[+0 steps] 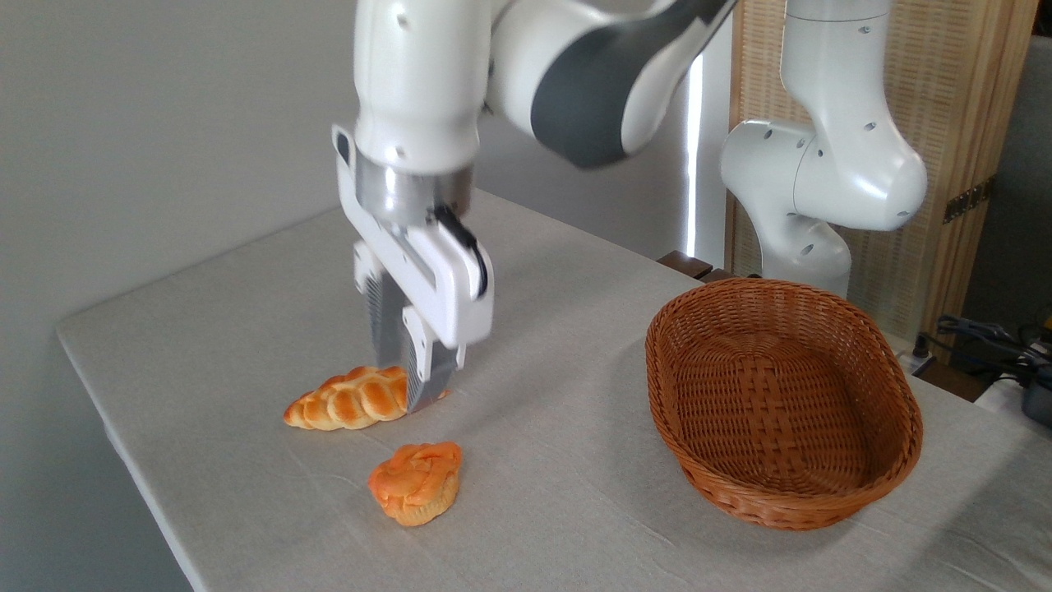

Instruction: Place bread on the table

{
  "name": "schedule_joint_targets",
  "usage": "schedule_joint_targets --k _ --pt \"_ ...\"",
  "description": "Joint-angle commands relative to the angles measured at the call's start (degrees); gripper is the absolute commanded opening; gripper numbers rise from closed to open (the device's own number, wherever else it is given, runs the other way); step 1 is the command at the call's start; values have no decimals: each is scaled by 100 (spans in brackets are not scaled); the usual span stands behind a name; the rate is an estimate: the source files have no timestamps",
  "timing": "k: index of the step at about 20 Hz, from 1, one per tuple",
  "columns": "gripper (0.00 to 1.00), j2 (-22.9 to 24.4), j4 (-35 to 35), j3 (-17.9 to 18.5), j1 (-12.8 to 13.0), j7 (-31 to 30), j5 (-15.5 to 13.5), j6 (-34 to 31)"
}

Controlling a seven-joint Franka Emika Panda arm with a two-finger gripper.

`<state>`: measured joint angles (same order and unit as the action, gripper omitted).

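Matt wrinkled cloth covers the table (pixel 246 279); woven wicker basket (pixel 781 403); glossy white plastic arm (pixel 419 74).

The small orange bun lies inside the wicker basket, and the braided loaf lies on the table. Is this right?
Not quite. The camera view shows the bun on the table, in front of the braided loaf; the wicker basket holds nothing. The loaf is indeed on the table.

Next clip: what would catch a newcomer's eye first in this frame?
Probably the white and grey robot arm filling the upper middle, its two-finger gripper open and empty above the right end of a golden braided loaf. Just in front lies the small deep-orange muffin-shaped bun, loose on the light grey-beige cloth-covered table. To the right sits a brown oval wicker basket with nothing in it.
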<state>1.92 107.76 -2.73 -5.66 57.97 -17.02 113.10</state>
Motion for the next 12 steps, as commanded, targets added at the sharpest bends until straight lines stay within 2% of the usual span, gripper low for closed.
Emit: schedule_joint_targets --k 1,3,4,7,12 --pt "100 97 -553 -8 -14 -515 258 -384" --pt "100 98 -807 -200 -14 -524 689 -691" --pt "100 89 -983 -315 -14 -620 813 -919" --pt "100 63 -1370 -333 -14 -1383 805 -1359" --pt "100 -315 -2109 -289 -23 -1447 831 -2265"
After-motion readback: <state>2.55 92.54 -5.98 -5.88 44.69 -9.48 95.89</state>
